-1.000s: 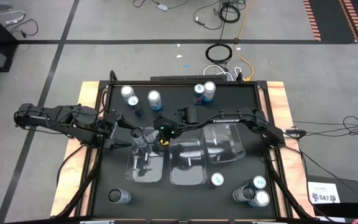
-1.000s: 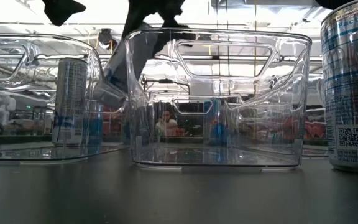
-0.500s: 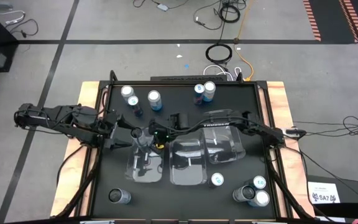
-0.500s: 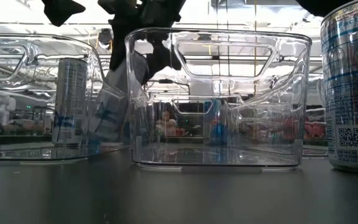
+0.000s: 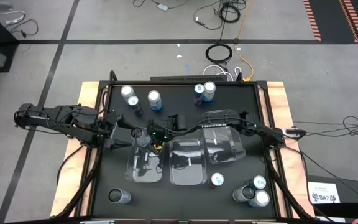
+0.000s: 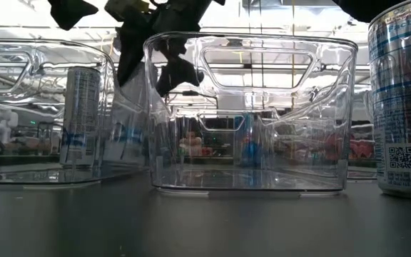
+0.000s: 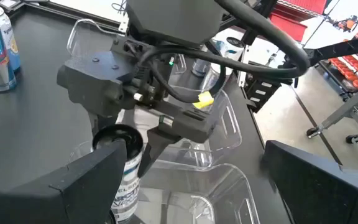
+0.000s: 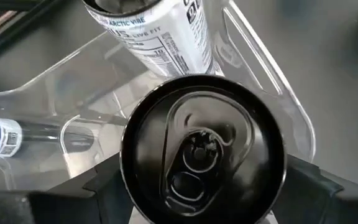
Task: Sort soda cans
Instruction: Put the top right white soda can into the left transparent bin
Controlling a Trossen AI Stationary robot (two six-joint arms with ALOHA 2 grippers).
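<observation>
Setting the dark-topped can (image 8: pixel 204 155) down inside the left bin (image 5: pixel 143 174), at the bin's far end. Right gripper (image 5: pixel 150 135) hovering directly over that can, fingers (image 8: pixel 104 186) spread to either side of the can top and, judging from the low view, clear of the can, which looks to be standing upright on the bin floor. Left gripper (image 5: pixel 118 132) waiting just beside the left bin's far corner, fingers spread wide, pinching nothing.

Doing it well:
- Lifting straight up out of the left bin, no sideways drift. The fingers are straddling the can rim closely, so any lateral move risks tipping it.
- Keeping the fingers spread until clear of the bin's rim.
- Watching the white can (image 8: pixel 160 37) close by at that end of the left bin. Tight spacing, so a knock could topple both.
- Avoiding the bin's wall on the way out. Clear, light plastic, likely sliding if bumped.
- Keeping the left arm parked. The two grippers are crowding the same end of the left bin.

Plenty left to sort: cans standing on the table beyond the left bin's far end (image 5: pixel 154 99), and more off toward its near side (image 5: pixel 118 196).
</observation>
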